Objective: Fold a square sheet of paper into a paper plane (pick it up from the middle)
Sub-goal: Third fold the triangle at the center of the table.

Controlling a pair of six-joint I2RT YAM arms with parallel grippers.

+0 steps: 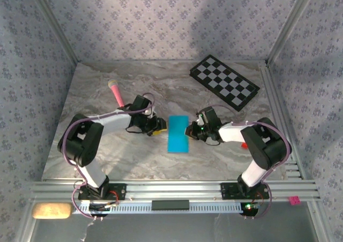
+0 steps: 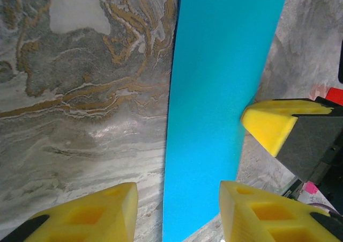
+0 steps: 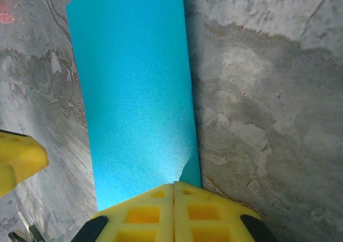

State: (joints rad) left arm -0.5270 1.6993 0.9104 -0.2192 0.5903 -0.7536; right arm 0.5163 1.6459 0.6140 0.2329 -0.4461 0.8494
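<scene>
- Your sheet of paper (image 1: 178, 133) lies flat on the desk (image 1: 134, 161), out in the middle between the two arms.
- From above it reads as a narrow rectangle rather than a square. I judge from this that the first fold in half is already made.
- Your left gripper (image 2: 177, 192) is spread. In its wrist view the blue strip runs between its two yellow fingers, and nothing is pinched.
- Your right gripper (image 3: 174, 192) has its fingers pressed together right at the opposite long edge of the sheet.
- A small corner of paper stands up just beside those fingertips. Whether a layer is caught between them, you cannot tell from these views.
- In the left wrist view, one yellow finger of the right gripper touches that same edge.
- Both short ends of the strip are square. No corners are turned in for a nose, there is no point, and no wings are creased down.
- By my reading you are early in the task, with one fold done at most. The paper plane has yet to take shape.
- What is left, as I judge it, is to fold the nose corners to the centre crease, fold again along the middle, and then turn down the wings.
- The pink stick (image 1: 116, 93) and the checkered board (image 1: 225, 82) lie well apart from the sheet, toward the back of the desk.
</scene>
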